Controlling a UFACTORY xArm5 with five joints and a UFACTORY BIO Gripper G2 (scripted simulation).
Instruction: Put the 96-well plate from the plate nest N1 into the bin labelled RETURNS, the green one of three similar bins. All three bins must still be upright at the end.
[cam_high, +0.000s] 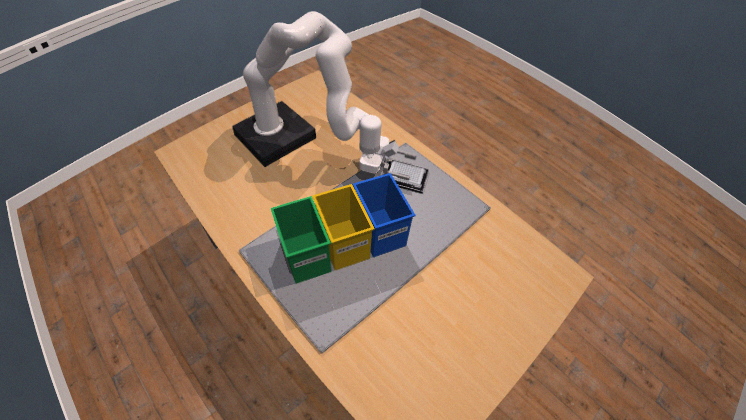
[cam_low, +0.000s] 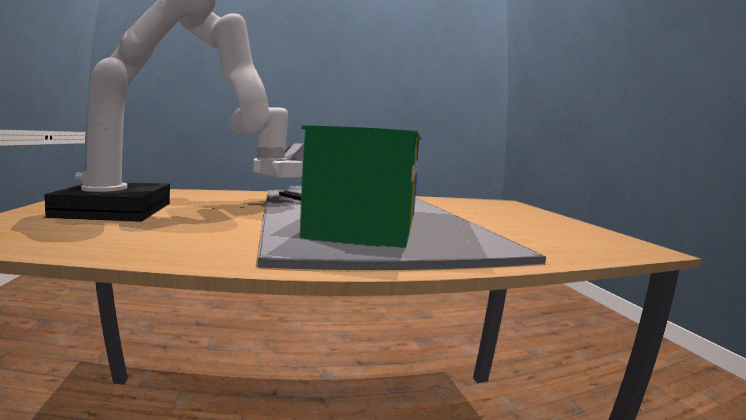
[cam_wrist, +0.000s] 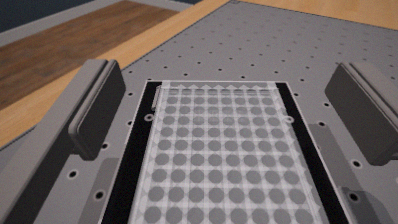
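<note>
Jaws (cam_high: 392, 165): spread, holding nothing, one on each side of and above the 96-well plate (cam_high: 407, 173) (cam_wrist: 220, 145), whose long axis runs forward between them. The plate lies in its black nest (cam_high: 423, 183) (cam_wrist: 309, 155); beyond, the green bin (cam_high: 311, 267) (cam_low: 357, 185) stands upright.

Lab-type rm: well plate (cam_high: 408, 174) (cam_wrist: 220, 155) on perforated brd (cam_high: 448, 208) (cam_low: 443, 250) (cam_wrist: 260, 45), robot arm (cam_high: 334, 67) (cam_low: 107, 125).

Three views: high, side, close.
Top looks steeply down from well above, the bins (cam_high: 348, 249) facing it; exterior looks level across the table (cam_high: 501, 292) (cam_low: 339, 284) (nearer); wrist peers forward, very near the plate (cam_wrist: 215, 150). All share the board (cam_high: 365, 307) (cam_low: 443, 250) (cam_wrist: 240, 45).
</note>
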